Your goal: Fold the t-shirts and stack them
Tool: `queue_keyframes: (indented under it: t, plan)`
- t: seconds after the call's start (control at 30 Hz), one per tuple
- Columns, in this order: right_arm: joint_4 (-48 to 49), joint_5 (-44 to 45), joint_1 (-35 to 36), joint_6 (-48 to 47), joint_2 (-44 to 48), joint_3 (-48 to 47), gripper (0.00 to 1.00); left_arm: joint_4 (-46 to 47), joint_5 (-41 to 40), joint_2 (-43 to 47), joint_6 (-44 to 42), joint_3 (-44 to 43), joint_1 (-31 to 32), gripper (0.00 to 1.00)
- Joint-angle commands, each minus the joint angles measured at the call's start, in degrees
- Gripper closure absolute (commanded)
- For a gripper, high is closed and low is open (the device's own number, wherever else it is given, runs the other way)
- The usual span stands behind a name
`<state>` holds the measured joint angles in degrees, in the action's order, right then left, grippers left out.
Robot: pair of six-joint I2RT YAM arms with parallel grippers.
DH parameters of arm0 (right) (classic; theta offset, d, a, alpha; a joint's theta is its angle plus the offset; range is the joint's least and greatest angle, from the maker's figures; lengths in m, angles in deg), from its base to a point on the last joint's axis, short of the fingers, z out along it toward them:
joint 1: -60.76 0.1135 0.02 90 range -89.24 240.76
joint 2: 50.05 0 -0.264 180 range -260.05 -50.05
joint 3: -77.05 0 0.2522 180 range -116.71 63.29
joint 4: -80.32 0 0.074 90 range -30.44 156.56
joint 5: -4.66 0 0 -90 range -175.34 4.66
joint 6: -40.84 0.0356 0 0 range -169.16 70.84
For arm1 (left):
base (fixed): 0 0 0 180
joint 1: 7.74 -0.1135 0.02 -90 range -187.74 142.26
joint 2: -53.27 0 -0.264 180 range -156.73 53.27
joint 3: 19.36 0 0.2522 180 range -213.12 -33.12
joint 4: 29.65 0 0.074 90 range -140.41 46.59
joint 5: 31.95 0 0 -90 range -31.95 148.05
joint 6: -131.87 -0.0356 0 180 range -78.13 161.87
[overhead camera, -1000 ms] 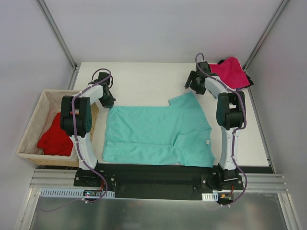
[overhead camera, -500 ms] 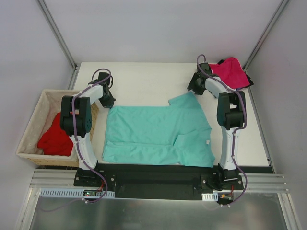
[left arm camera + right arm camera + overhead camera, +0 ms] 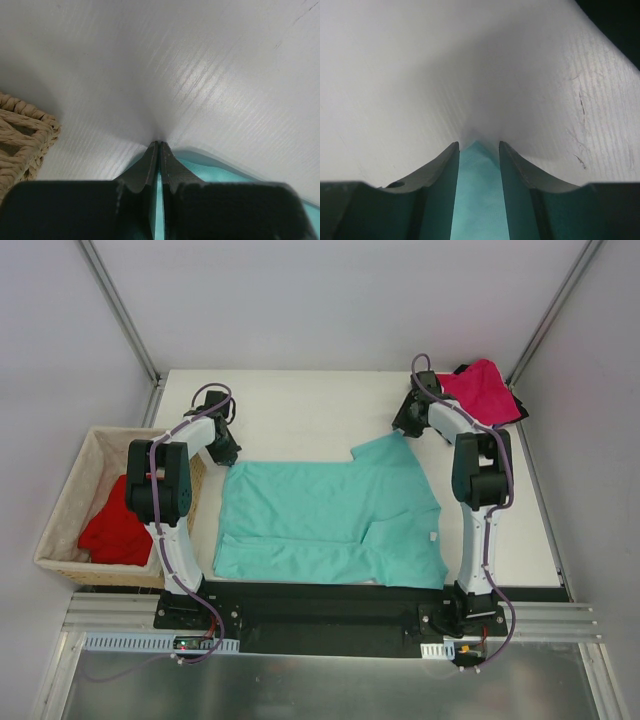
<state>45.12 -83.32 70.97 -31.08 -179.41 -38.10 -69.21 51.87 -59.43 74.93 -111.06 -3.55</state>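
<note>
The teal shirt (image 3: 320, 515) lies flat on the table (image 3: 300, 410). The left gripper (image 3: 159, 145) is pinched tight on its far left corner; right gripper (image 3: 478, 145) straddles the far right corner, jaws apart. It wants a full bite, then both corners lifted level.

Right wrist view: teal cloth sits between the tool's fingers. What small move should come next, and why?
Probably close the right tool on the corner of the teal t-shirt: cloth lies between its parted fingers, and the left tool is shut at the opposite corner.
</note>
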Motion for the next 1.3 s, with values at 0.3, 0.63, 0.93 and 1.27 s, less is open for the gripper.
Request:
queue_keyframes:
  t: [0.3, 0.63, 0.93, 1.27]
  plan:
    - [-2.3, -1.5, -0.3, 2.5, -3.2, -2.9, 0.64, -3.4, -0.6, 2.1, -0.3, 0.2, 0.6, 1.0]
    - [-2.4, -1.4, -0.3, 2.7, -1.5, 1.3, 0.66, -3.5, -0.3, 1.7, 0.2, 0.4, 0.6, 1.0]
    - [-2.9, -0.6, -0.6, 3.0, 0.0, 4.3, 0.69, -3.5, 0.0, 1.7, 0.4, 0.6, 0.6, 1.0]
    - [-3.5, -0.5, -0.7, 3.0, 0.8, 5.7, 0.73, -3.5, 0.4, 1.8, 0.9, 0.8, 0.7, 1.0]
